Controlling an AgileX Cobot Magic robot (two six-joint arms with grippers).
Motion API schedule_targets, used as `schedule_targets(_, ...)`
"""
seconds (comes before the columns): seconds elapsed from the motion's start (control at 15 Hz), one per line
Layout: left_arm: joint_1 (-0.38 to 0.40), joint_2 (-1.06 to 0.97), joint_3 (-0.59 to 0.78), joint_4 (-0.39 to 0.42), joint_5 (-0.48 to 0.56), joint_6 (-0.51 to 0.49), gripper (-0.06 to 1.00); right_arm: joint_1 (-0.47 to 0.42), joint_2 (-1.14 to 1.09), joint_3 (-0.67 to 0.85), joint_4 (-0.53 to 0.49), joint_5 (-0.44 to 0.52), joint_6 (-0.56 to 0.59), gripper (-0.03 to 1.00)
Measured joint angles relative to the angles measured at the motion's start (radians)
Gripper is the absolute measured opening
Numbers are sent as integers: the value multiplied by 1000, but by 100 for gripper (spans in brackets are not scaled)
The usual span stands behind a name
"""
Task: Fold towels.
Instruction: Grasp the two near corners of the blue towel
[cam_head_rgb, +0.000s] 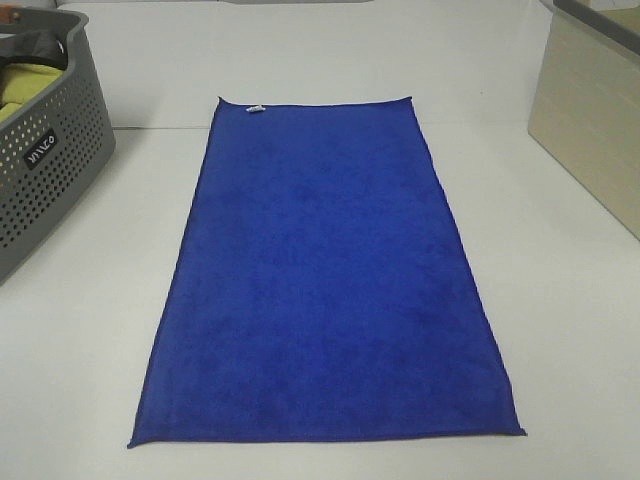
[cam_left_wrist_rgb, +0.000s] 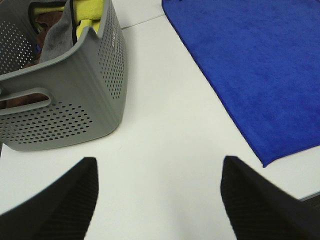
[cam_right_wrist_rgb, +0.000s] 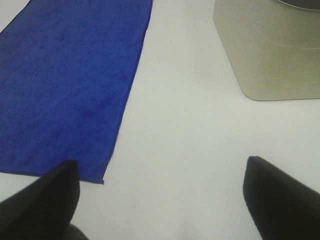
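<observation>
White tabletop (cam_head_rgb: 90, 330) fills our view. At the left we see a grey perforated basket (cam_head_rgb: 70, 190); the white lettering on its black label (cam_head_rgb: 41, 146) is unreadable. The royal-blue towel (cam_head_rgb: 325, 290) lies flat at centre, with 1 white tag (cam_head_rgb: 256, 109) at a far corner. A beige bin (cam_head_rgb: 590, 110) stands at the right. Our left gripper (cam_left_wrist_rgb: 159, 165) and right gripper (cam_right_wrist_rgb: 162, 165) gape, holding nothing.

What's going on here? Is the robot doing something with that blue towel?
The long royal-blue plush towel lies flat and unfolded on the white table, waiting to be folded. The robot's left hand and right hand are both open and empty, each over bare table beside a near corner of the towel. A grey perforated plastic basket of cloths stands on the left, a beige bin on the right.
</observation>
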Motion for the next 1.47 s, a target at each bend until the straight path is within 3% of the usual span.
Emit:
schedule_targets(0.93, 0, 0, 0, 0, 0, 0, 66, 0, 0, 0, 0, 0, 0, 84)
schedule_targets(1.13, 0, 0, -2, 0, -27, -123, 66, 0, 2, 0, -1, -3, 7, 83)
schedule_targets(1.27, 0, 13, -5, -2, -113, -210, 64, 0, 41, -8, -1, -32, 80, 82)
schedule_targets(1.47, 0, 143, -6, -92, -249, -264, 63, 0, 182, -32, 0, -125, 174, 80)
